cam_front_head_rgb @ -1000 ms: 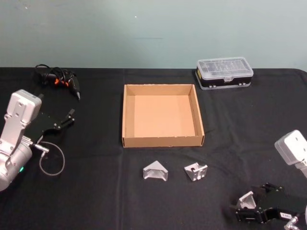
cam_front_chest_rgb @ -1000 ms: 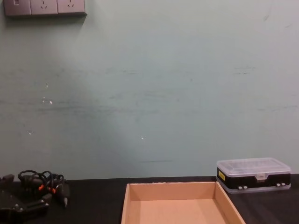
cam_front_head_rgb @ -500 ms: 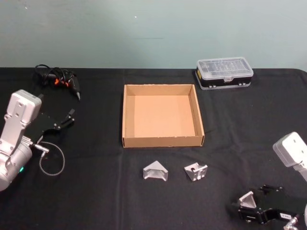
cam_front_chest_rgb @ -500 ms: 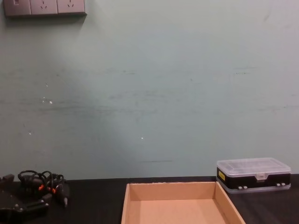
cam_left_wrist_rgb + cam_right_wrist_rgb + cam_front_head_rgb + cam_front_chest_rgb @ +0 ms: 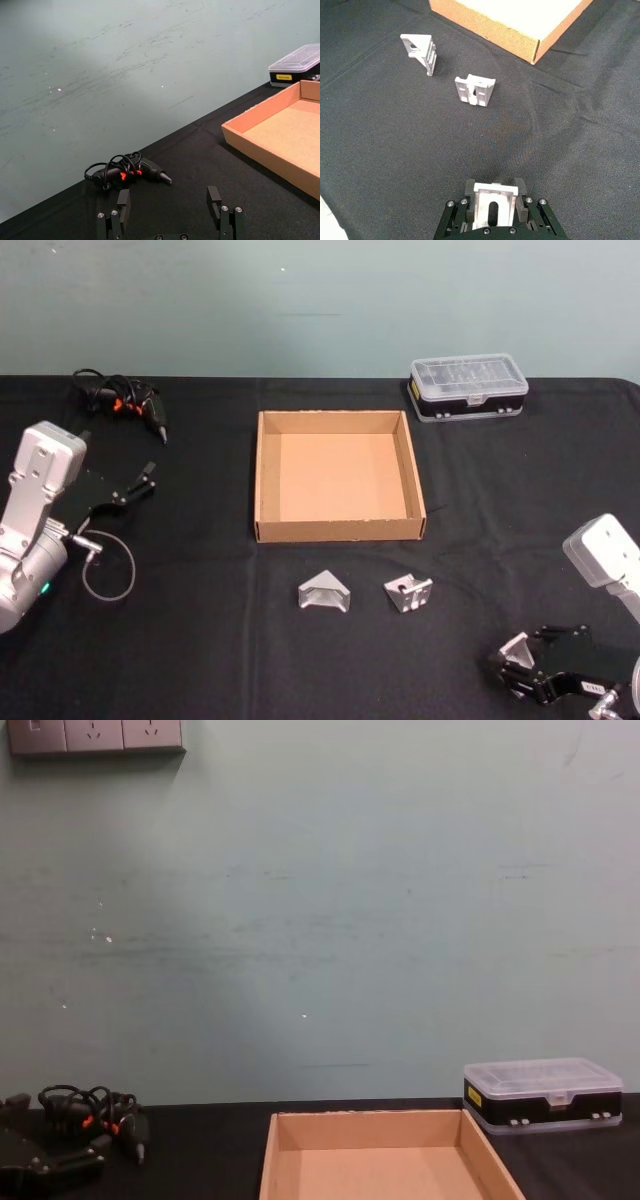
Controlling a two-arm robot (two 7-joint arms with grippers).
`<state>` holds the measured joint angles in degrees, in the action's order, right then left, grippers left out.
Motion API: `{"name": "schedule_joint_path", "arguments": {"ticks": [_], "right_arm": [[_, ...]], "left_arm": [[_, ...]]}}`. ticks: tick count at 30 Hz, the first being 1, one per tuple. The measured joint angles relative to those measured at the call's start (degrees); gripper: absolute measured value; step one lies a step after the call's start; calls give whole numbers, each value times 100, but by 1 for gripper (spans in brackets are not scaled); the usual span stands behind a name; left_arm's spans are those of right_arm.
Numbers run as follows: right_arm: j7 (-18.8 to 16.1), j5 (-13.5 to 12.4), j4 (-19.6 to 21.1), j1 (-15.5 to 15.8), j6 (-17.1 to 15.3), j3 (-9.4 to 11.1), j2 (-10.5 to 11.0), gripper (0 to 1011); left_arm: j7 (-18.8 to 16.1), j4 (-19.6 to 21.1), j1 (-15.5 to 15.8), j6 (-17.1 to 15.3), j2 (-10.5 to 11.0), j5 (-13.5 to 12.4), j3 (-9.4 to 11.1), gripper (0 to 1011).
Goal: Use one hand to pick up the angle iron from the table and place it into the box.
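Near the table's (image 5: 200, 640) front right corner, my right gripper (image 5: 527, 668) is shut on a silver angle iron (image 5: 517, 651). In the right wrist view that angle iron (image 5: 493, 201) sits clamped between the black fingers (image 5: 469, 196). I cannot tell whether it is off the table. Two more angle irons (image 5: 324, 594) (image 5: 408, 594) lie in front of the tan cardboard box (image 5: 340, 530), and also show in the right wrist view (image 5: 420, 50) (image 5: 476, 89). The box (image 5: 485, 27) holds nothing. My left gripper (image 5: 138, 485) hangs open at the left, its fingers (image 5: 122, 204) spread wide.
A black case with a clear lid (image 5: 468, 387) stands at the back right. A black tool with a coiled cable (image 5: 125, 405) lies at the back left. A thin wire loop (image 5: 108, 575) lies by the left arm. The chest view shows the box (image 5: 380, 1125) and the case (image 5: 543, 1093).
The right gripper's fingers have drawn in around the angle iron, and that arm sank very slightly. The left arm has barely moved.
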<state>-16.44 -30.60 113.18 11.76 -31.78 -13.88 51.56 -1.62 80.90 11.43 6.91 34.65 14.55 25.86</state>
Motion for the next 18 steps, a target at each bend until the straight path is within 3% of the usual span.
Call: {"name": "schedule_joint_path", "arguments": {"ticks": [8, 16, 18], "right_arm": [[-15, 104, 195, 116, 24, 177, -2, 453], [51, 187, 566, 104, 110, 563, -73, 453], [58, 198, 583, 82, 115, 579, -86, 453]], "left_arm": [[0, 0, 0, 0, 0, 0, 0, 1000], [0, 0, 0, 0, 0, 0, 0, 1000], [0, 0, 0, 0, 0, 0, 0, 1000]]}}
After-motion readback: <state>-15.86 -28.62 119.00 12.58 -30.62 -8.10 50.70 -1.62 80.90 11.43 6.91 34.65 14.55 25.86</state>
